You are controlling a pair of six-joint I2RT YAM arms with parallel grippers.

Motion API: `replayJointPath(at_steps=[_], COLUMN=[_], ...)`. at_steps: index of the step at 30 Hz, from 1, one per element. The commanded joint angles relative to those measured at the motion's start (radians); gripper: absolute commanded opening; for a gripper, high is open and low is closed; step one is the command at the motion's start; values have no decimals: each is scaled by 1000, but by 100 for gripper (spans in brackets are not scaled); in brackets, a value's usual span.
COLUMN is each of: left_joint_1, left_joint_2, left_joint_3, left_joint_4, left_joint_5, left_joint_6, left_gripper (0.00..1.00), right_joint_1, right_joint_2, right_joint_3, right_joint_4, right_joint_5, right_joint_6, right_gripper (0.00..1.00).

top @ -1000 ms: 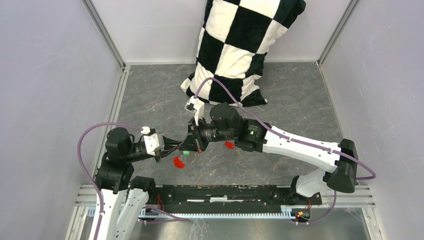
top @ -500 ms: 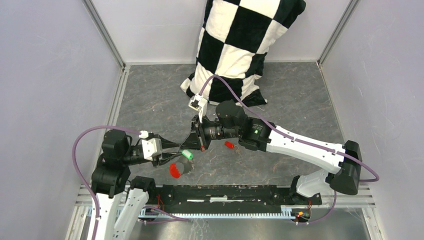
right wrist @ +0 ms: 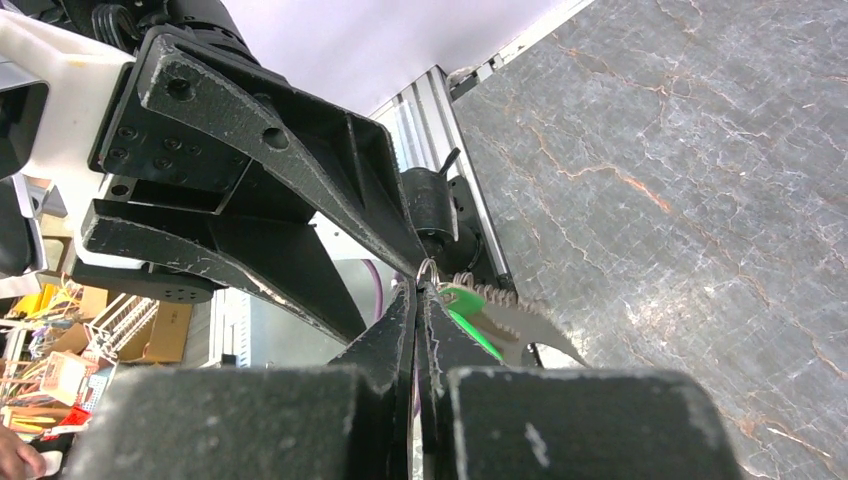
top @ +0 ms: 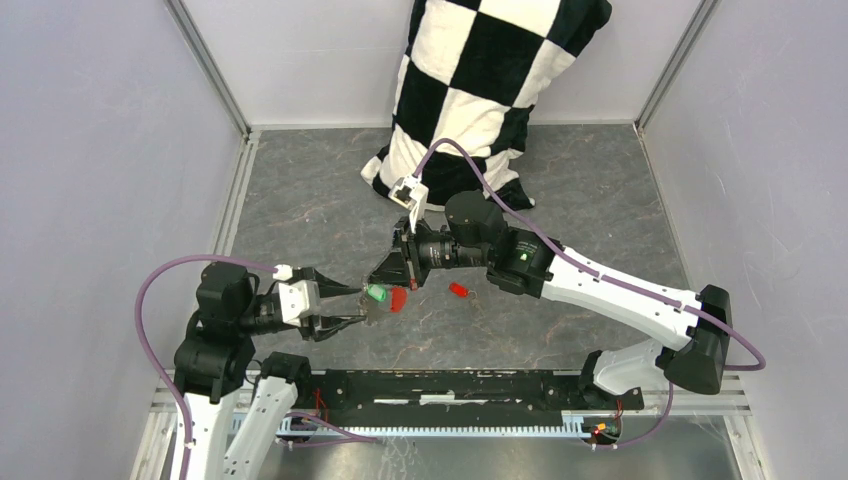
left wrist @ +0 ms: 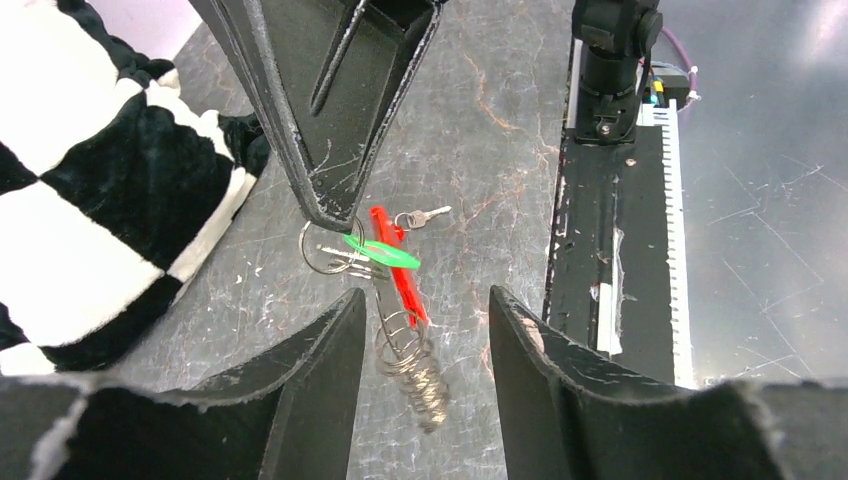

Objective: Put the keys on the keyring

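**Top view.** We list a grey marbled table (top: 300, 210), a black-and-white checked pillow (top: 470, 90) propped at the far wall, well apart from the work, and a black rail (top: 450, 385) along the near edge.
- Left gripper (top: 361, 306): jaws apart, pointing right.
- Right gripper (top: 377, 282): jaws together, slanting down toward the left one, its body covering the wire it pinches.
- Keyring (top: 390, 304): hung from the right gripper, clear of the table, its red fob (top: 399, 298) at the mouth of the left gripper.
- Green key (top: 377, 293): just beside the fob.
- Red key (top: 459, 289): lying alone on the table near the right wrist, apart from the keyring.

**Left wrist view.** We note the right gripper's tip clamped on a thin silver ring (left wrist: 318, 250).
- The green key lies across that ring; whether it is threaded on, we cannot tell.
- The fob hangs edge-on below, with a blurred wire coil (left wrist: 415, 365) at its foot. The coil sits between the left fingers (left wrist: 320, 380) and appears to touch neither.
- A small silver blade on the table shows past the fob; its head is hidden.
- The pillow is at left, the rail at right.

**Right wrist view.** We see the right gripper's own fingers pressed together, hiding most of the keyring.
- The green key and a toothed grey edge peep out at the tip.
- The left gripper's spread fingers fill the upper left and block the table behind
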Motion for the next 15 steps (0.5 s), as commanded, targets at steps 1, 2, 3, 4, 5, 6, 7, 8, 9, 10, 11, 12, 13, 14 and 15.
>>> replayJointPath(at_steps=[1, 2, 3, 4, 5, 6, 7, 8, 9, 10, 11, 12, 13, 14, 15], left_joint_1=[-3, -3, -3, -3, -3, -2, -3, -2, -3, -3, -3, -2, -2, -3, -3], left_joint_2=[10, 8, 5, 3, 0, -3, -7, -9, -14, -17, -19, -18, -18, -20, -19], left_joint_3=[30, 27, 25, 22, 20, 18, 14, 9, 4, 0, -1, 0, 3, 7, 10], left_joint_4=[-7, 0, 12, 20, 28, 35, 47, 61, 74, 87, 97, 102, 103, 103, 100], left_joint_5=[-51, -76, -98, -119, -129, -133, -135, -135, -135, -131, -125, -113, -93, -55, -23], left_joint_6=[23, 22, 15, 7, 1, -4, -21, -41, -61, -83, -102, -124, -136, -145, -152], left_gripper=[55, 54, 54, 53, 52, 51, 50, 49, 48, 46, 46, 46, 46, 46, 46], right_joint_1=[-6, -5, -5, -6, -5, -5, -6, -6, -5, -6, -6, -5, -5, -6, -6], right_joint_2=[-38, -38, -38, -38, -36, -35, -34, -32, -33, -33, -33, -33, -34, -33, -33], right_joint_3=[15, 17, 20, 20, 23, 26, 26, 30, 31, 32, 32, 33, 36, 37, 38], right_joint_4=[48, 47, 46, 46, 46, 48, 49, 49, 51, 52, 51, 48, 45, 42, 38], right_joint_5=[4, 3, 4, 3, 4, 4, 4, 3, 3, 4, 7, 10, 11, 14, 19], right_joint_6=[-17, -18, -19, -19, -17, -17, -15, -15, -13, -13, -13, -14, -14, -15, -18], right_gripper=[0, 0, 0, 0, 0, 0, 0, 0, 0, 0, 0, 0, 0, 0, 0])
